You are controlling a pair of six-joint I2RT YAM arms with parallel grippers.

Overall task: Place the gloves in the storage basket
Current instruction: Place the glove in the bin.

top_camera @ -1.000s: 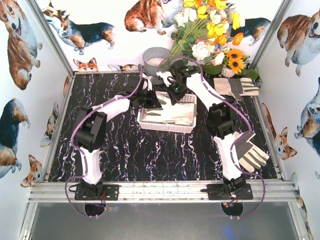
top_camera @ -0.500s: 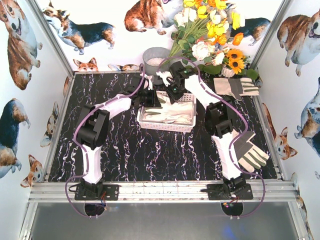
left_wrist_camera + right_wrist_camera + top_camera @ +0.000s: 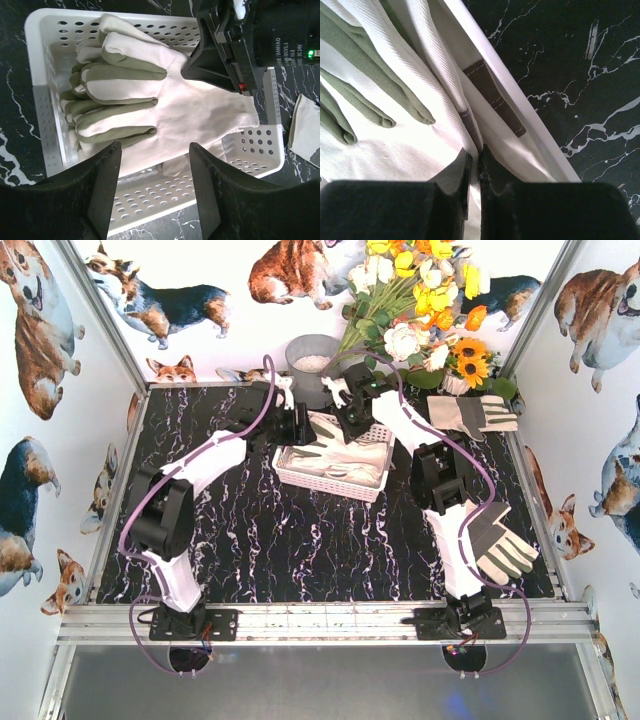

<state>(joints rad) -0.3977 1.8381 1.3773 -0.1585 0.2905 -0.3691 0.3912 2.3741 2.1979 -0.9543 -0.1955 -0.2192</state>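
Observation:
The white storage basket [image 3: 325,483] sits askew at mid-table with gloves [image 3: 345,455] piled inside. In the left wrist view the top glove [image 3: 165,100] lies flat, grey fingers to the left, over the basket's perforated wall [image 3: 150,200]. My left gripper [image 3: 154,187] hangs open over the basket's back left part with nothing between its fingers. My right gripper [image 3: 475,161] is shut on a fold at the side of a glove's palm [image 3: 470,120] just inside the basket rim [image 3: 520,102]. Two more gloves lie on the table, one far right [image 3: 480,412] and one near right [image 3: 500,545].
A grey metal bucket [image 3: 312,360] stands behind the basket at the back wall. A bouquet of flowers [image 3: 420,310] fills the back right corner. Both arms crowd the basket's far side, and cables loop over the right arm [image 3: 440,480].
My left gripper has opened and let go of the glove, and its arm has swung toward the back left. The basket has turned slightly. The right gripper stays shut on the palm's side edge.

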